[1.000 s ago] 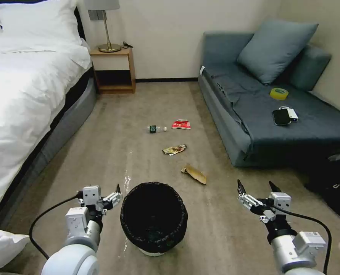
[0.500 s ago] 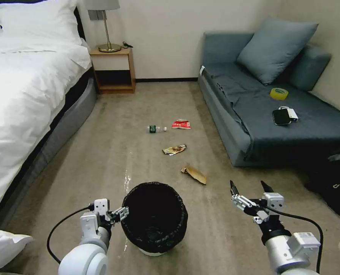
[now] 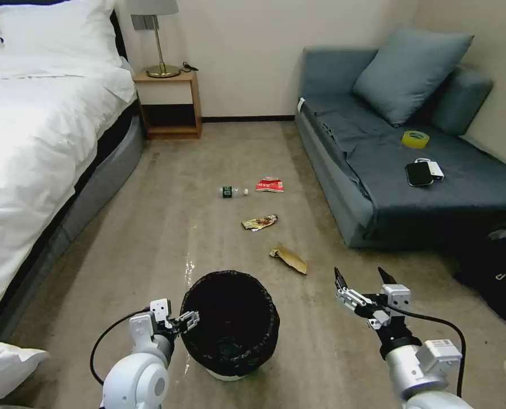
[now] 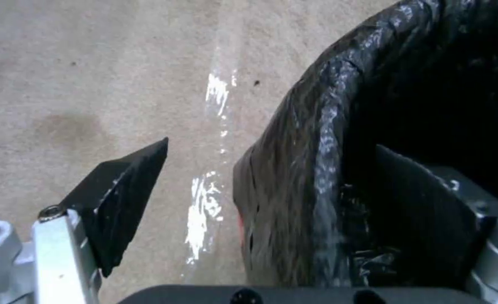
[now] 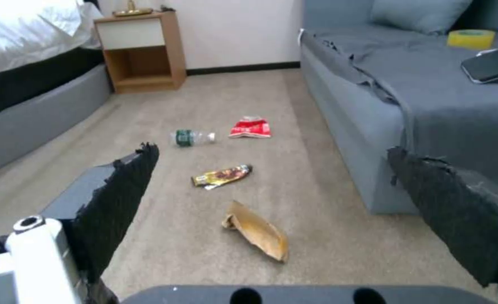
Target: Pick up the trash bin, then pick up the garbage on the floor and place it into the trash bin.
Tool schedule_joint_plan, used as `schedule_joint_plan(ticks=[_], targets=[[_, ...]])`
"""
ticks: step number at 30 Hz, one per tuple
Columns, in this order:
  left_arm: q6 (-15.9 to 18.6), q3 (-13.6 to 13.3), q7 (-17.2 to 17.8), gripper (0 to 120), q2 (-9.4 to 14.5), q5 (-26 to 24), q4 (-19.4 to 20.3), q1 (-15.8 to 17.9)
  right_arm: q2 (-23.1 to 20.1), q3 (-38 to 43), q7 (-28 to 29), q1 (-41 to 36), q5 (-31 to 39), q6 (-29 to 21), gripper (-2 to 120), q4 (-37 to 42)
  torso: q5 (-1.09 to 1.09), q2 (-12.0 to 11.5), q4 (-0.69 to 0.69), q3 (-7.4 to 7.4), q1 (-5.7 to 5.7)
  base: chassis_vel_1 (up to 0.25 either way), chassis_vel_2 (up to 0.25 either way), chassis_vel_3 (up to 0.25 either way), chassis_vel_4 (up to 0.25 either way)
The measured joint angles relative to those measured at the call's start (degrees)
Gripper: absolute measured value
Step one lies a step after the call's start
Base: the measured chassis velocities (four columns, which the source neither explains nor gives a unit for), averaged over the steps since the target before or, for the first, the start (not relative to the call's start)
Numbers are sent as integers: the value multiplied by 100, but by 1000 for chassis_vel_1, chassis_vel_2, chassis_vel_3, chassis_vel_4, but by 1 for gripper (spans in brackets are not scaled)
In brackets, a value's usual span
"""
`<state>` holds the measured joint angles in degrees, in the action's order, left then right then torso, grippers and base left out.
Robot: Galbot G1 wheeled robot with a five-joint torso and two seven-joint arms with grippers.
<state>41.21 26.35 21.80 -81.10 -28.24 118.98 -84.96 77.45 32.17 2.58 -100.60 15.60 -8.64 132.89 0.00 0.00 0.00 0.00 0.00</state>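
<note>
The trash bin (image 3: 229, 321) stands on the carpeted floor (image 3: 150, 238) at the lower centre of the head view, a small round white tub almost hidden by a crinkly black bag (image 4: 316, 139) folded over its rim. The bag's plastic is glossy and wrinkled; only a sliver of white shows at the base.

The left gripper (image 3: 185, 319) is at the bin's left edge, low in the frame. In the left wrist view its fingers (image 4: 122, 198) are apart and straddle the rim: one dark pad hangs outside over the carpet, the other sits inside the bin's dark mouth. They have not closed on the rim.

To do this step well, the fingers likely need to sink a little deeper so the pads catch the hard wall and not just loose bag, then close squarely. A pinch on plastic alone could let the liner slip or pull free as the bin rises. Gripped at one side, the bin will probably tilt, so a slow lift seems wise.

The right gripper (image 3: 362, 285) hovers at the lower right of the head view, fingers spread wide, holding nothing. Beyond it the garbage lies in a loose trail up the middle of the frame: a crumpled brown paper bag (image 3: 289, 259) nearest the bin, a yellow-brown snack wrapper (image 3: 259, 222), then a red-and-white snack packet (image 3: 270, 185) beside a small clear bottle (image 3: 233, 192).
</note>
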Motion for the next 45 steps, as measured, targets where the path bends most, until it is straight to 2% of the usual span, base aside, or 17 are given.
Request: schedule_joint_plan(ticks=[3, 4, 8, 9, 13, 17, 18, 19, 23, 26, 34, 45], targets=[[45, -71, 32, 82, 108, -263, -244, 257, 59, 26, 12, 26, -1, -38, 100, -19, 0, 0, 0, 0, 0, 0, 0, 0, 0], [45, -71, 32, 82, 108, -263, -244, 257, 59, 26, 12, 26, -1, -38, 100, -19, 0, 0, 0, 0, 0, 0, 0, 0, 0], [53, -133, 32, 65, 180, -393, -418, 400, 124, 92, 31, 20, -1, -43, 100, -28, 0, 0, 0, 0, 0, 0, 0, 0, 0], [53, -133, 32, 65, 180, -393, -418, 400, 124, 92, 31, 20, -1, -43, 100, -28, 0, 0, 0, 0, 0, 0, 0, 0, 0], [29, -164, -20, 45, 240, -464, -521, 470, 221, 104, 58, 20, -8, -44, 100, -41, 1, 0, 1, -1, 0, 0, 0, 0, 0], [23, -167, -40, 41, 252, -474, -530, 477, 251, 97, 67, 20, -14, -43, 100, -45, 2, 0, 0, -1, 0, 0, 0, 0, 0], [13, -168, -104, 27, 280, -496, -527, 476, 318, 71, 86, 20, -41, -38, 100, -57, 1, 0, 0, -1, 0, 0, 0, 0, 0], [13, -168, -104, 27, 280, -496, -527, 476, 318, 71, 86, 20, -41, -38, 100, -57, 1, 0, 0, -1, 0, 0, 0, 0, 0], [3, -151, -222, 10, 310, -486, -468, 416, 392, 29, 102, 20, -90, -20, 100, -63, -1, 0, 0, -1, 0, 0, 0, 0, 0], [-31, -148, -262, 4, 311, -442, -427, 355, 411, 18, 109, 23, -98, -12, 100, -67, -2, 0, -1, 0, 0, 0, 0, 0, 0], [-236, -116, -406, 4, 264, -264, -317, 139, 463, -42, 115, 36, -137, -2, 100, -77, -1, 0, 0, 0, 0, 0, 0, 0, 0], [-945, 66, -1139, 4, 232, 317, 69, -133, 536, -110, 116, 27, -223, 30, 100, -29, 0, 0, 0, 0, 0, 0, 0, 0, 0]])
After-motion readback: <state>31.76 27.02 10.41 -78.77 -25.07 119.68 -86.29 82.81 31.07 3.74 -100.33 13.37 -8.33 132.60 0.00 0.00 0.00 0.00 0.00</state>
